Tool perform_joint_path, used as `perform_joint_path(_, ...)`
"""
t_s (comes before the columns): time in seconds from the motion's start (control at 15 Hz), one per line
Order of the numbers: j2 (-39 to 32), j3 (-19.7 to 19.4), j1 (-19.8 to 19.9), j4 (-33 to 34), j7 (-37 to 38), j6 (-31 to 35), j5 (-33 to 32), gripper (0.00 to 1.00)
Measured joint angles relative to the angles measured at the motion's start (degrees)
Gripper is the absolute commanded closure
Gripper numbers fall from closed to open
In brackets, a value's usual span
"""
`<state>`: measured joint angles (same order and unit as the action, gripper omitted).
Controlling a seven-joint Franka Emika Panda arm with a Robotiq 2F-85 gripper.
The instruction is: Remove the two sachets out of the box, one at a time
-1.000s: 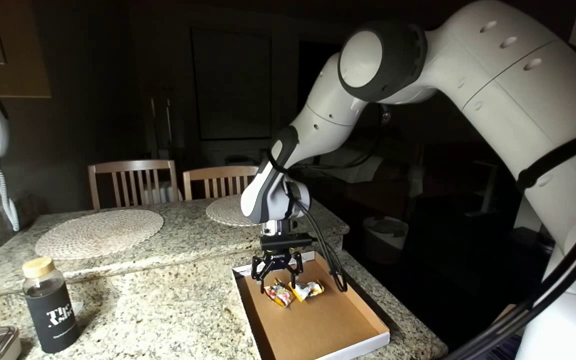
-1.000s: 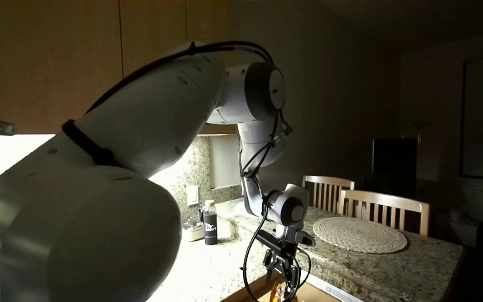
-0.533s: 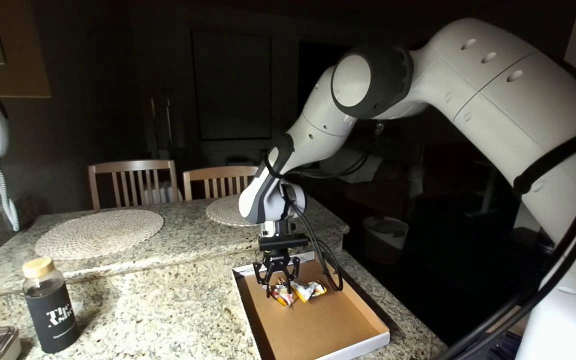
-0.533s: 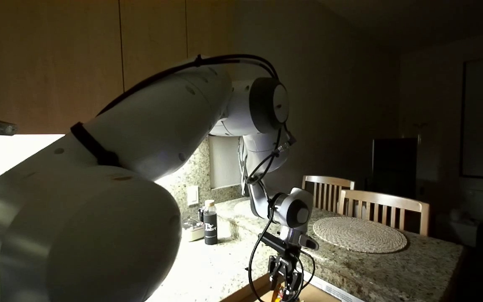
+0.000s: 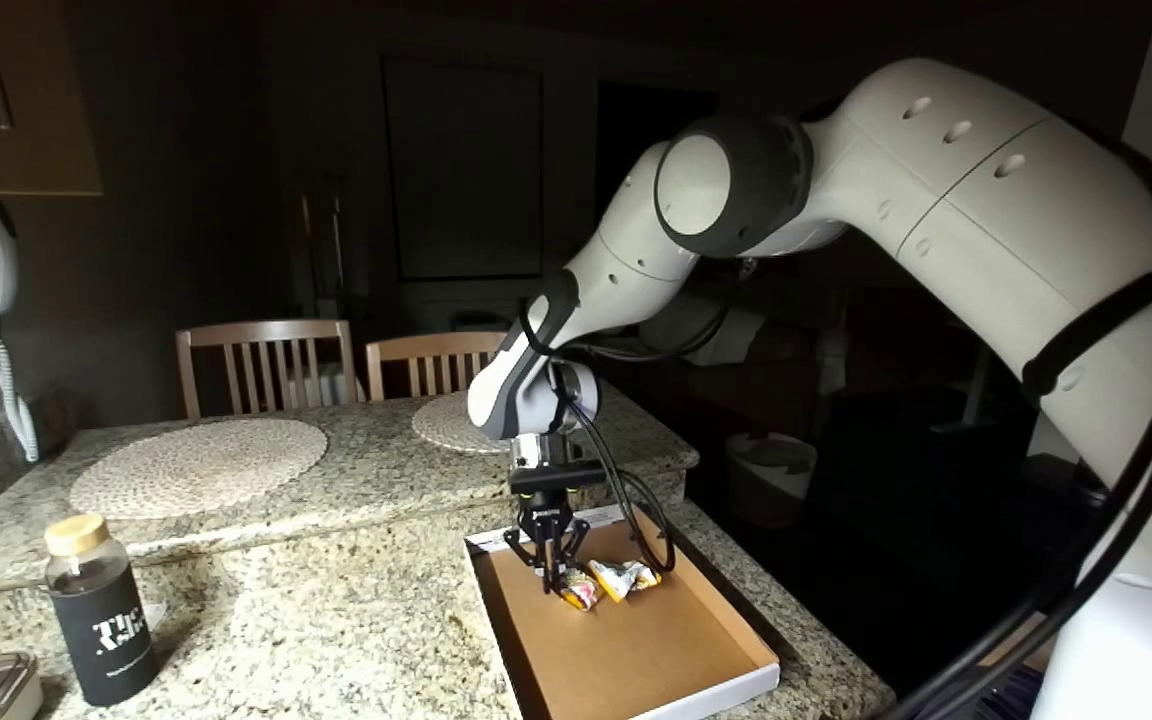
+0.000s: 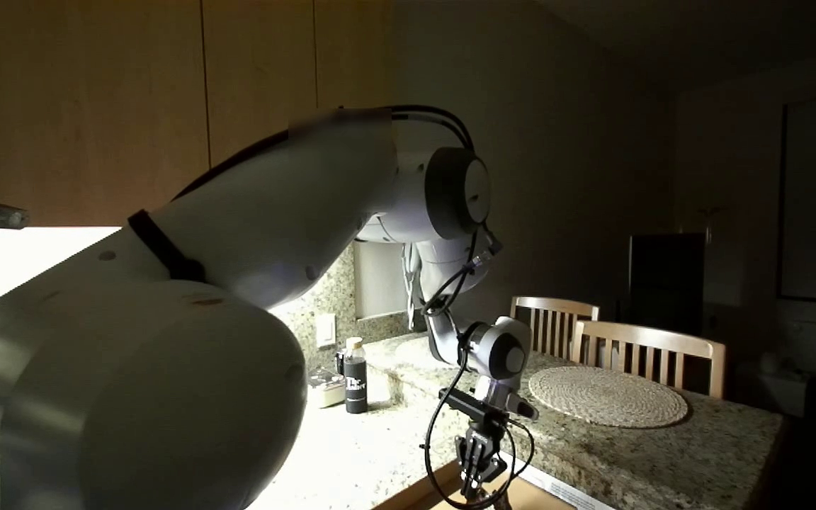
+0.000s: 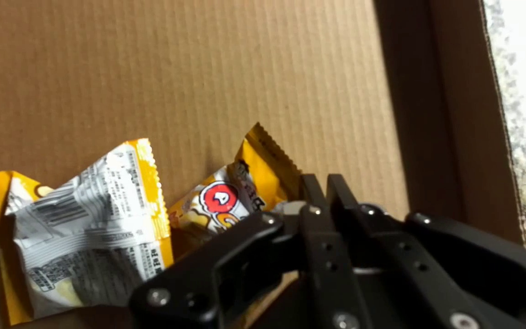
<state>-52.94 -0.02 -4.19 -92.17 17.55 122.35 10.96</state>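
Just beside the clenched tool [image 7: 323, 179], one of two sachets, any hold on it unclear.

A white robot arm [image 5: 936, 160] is seen arched in both exterior views, its elbow [image 5: 746, 185] bent high and its forearm [image 5: 648, 228] sloped down to the wrist [image 5: 536, 402]. The gripper [image 5: 550, 588] is pointed downward; in the wrist view its two fingers [image 7: 312, 196] are held almost together, a narrow gap shown between them.
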Motion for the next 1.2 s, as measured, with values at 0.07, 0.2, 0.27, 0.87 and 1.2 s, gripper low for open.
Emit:
perform_joint_path(0.07, -0.33, 0.09, 0.04, 0.6, 0.0, -0.44, 0.0, 0.71)
perform_joint_path(0.2, -0.52, 0.43, 0.13, 1.05, 0.0, -0.5, 0.05, 0.64)
perform_joint_path(0.27, -0.52, 0.61, 0.14, 1.15, 0.0, -0.5, 0.06, 0.58)
perform_joint_path(0.87, -1.52, 0.43, 0.21, 3.25, 0.32, -0.59, 0.45, 0.02)
perform_joint_path(1.2, -4.74, -0.64, 0.2, 7.51, 2.77, -1.31, 0.45, 0.0)
